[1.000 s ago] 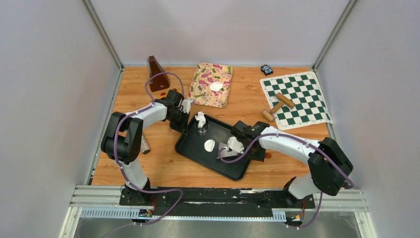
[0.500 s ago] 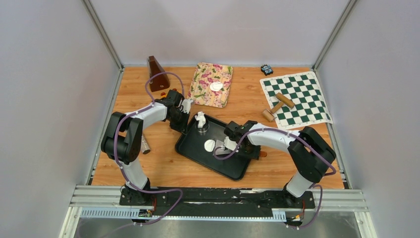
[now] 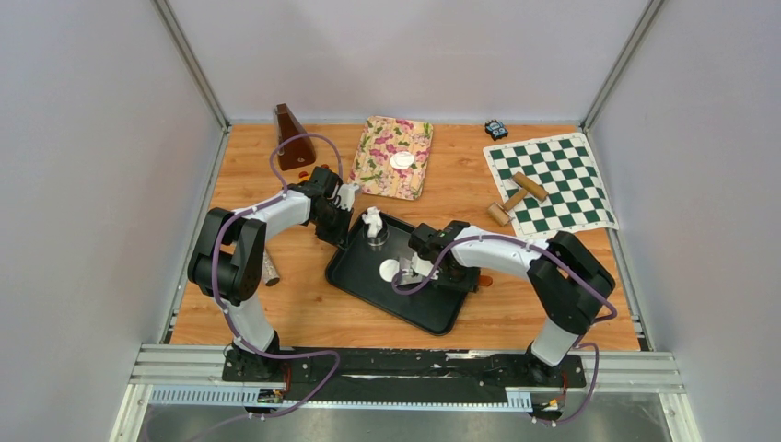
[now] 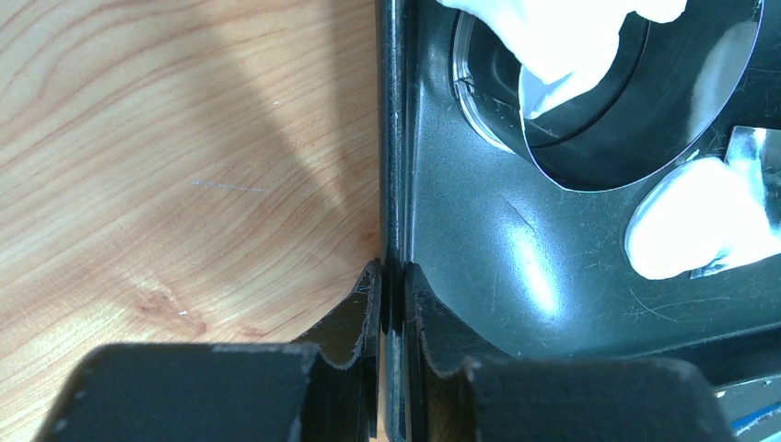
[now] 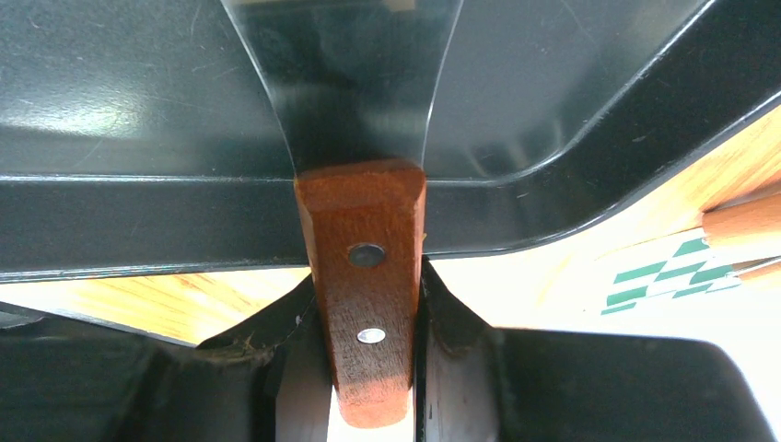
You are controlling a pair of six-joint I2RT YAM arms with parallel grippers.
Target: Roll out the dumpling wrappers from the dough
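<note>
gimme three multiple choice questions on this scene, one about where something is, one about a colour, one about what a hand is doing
1. Where does the dumpling wrapper outside the black tray lie?
A on the chessboard
B on the floral mat
C on bare wood

2. What colour is the tool handle in the right hand?
A reddish brown
B blue
C white

3. What is the left hand doing?
A hanging open above the tray
B gripping the tray's rim
C raised high, holding nothing

Answers:
1 B, the top view shows the white disc on the flowered mat near the back of the table.
2 A, the right wrist view shows riveted red-brown wood clamped in the hand.
3 B, the left wrist view shows the hand pinched on the rim.
</note>
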